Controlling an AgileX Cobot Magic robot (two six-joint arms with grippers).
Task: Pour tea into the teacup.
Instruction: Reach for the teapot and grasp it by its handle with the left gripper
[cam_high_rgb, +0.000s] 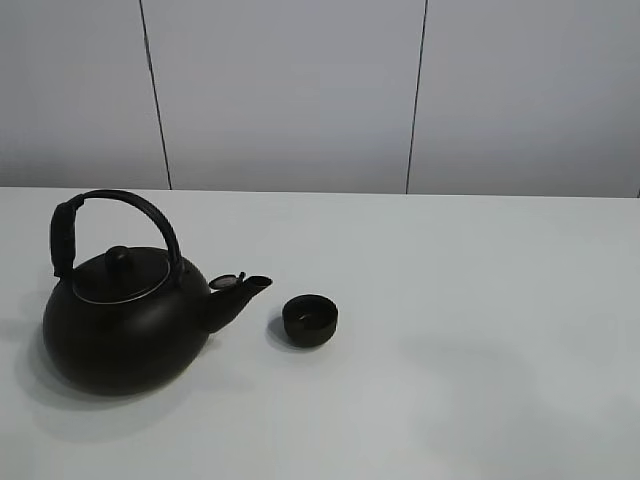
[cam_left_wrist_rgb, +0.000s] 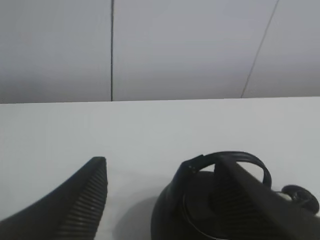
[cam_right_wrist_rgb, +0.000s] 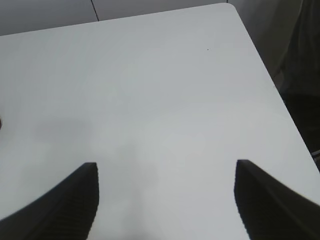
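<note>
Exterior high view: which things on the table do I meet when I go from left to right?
kettle → spout → teacup

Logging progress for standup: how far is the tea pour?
Done: nothing visible. The large round black kettle stands upright on the white table, spout beside the small matte black teacup. In hand: left gripper open, facing the kettle, not gripping. Right gripper open over the table. Remaining: grasp, lift, pour.
</note>
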